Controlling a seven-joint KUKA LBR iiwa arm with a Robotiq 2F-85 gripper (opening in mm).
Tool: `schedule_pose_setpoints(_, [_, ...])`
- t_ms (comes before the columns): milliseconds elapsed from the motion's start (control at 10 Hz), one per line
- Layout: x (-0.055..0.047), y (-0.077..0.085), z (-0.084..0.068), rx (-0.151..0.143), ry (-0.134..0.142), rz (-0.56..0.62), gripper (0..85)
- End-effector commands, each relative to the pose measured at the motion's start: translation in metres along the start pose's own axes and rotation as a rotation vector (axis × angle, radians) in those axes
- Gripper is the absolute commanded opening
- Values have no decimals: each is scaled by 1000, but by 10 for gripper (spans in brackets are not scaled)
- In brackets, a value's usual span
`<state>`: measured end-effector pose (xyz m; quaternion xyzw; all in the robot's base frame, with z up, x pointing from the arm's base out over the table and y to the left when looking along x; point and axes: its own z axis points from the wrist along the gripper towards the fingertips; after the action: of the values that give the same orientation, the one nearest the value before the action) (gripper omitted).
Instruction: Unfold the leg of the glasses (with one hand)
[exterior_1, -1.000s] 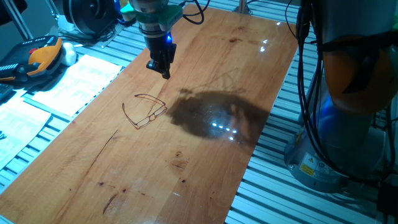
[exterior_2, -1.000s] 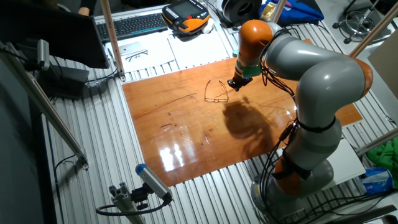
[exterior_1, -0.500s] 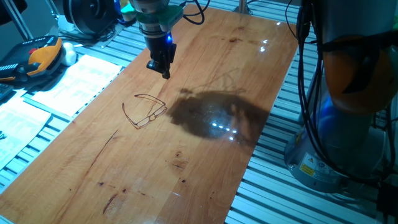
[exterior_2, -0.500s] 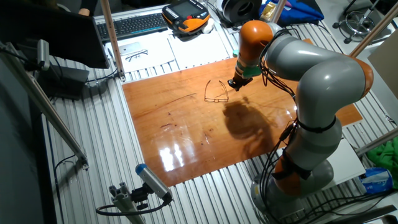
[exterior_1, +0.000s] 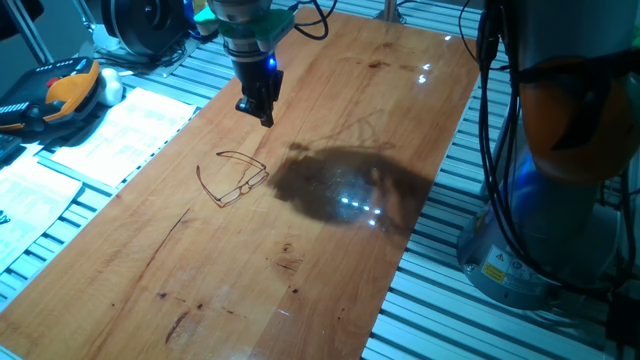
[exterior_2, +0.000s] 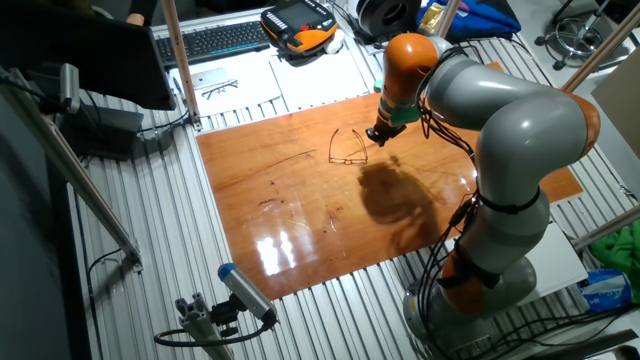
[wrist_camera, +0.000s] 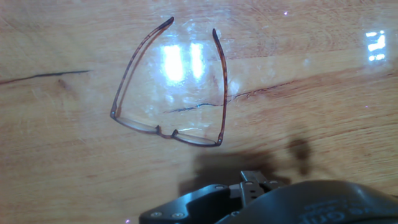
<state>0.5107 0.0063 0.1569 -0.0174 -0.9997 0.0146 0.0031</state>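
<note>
The glasses (exterior_1: 242, 188) lie flat on the wooden table (exterior_1: 330, 270), thin reddish-brown wire. In the hand view the glasses (wrist_camera: 165, 131) have the front rims toward me and both legs stretched away from the front, roughly parallel. My gripper (exterior_1: 264, 112) hangs a little above the table, just beyond the glasses and apart from them. Its dark fingers look closed together and hold nothing. In the other fixed view the gripper (exterior_2: 376, 137) is right beside the glasses (exterior_2: 348, 158). The gripper's base (wrist_camera: 252, 182) and fingers show in the hand view.
Paper sheets (exterior_1: 120, 130) and an orange-black device (exterior_1: 62, 92) lie left of the table. A keyboard (exterior_2: 215, 40) and a pendant (exterior_2: 300, 25) sit behind it. The robot base (exterior_1: 560, 200) stands at the right. A dark scratch (wrist_camera: 43, 76) marks the wood.
</note>
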Motion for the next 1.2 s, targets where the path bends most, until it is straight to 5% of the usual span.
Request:
schedule_pose_setpoints(0, [0,0,0,2,-1,0,0])
schedule_pose_setpoints(1100, [-4,-1,9,2,-30,-8,0])
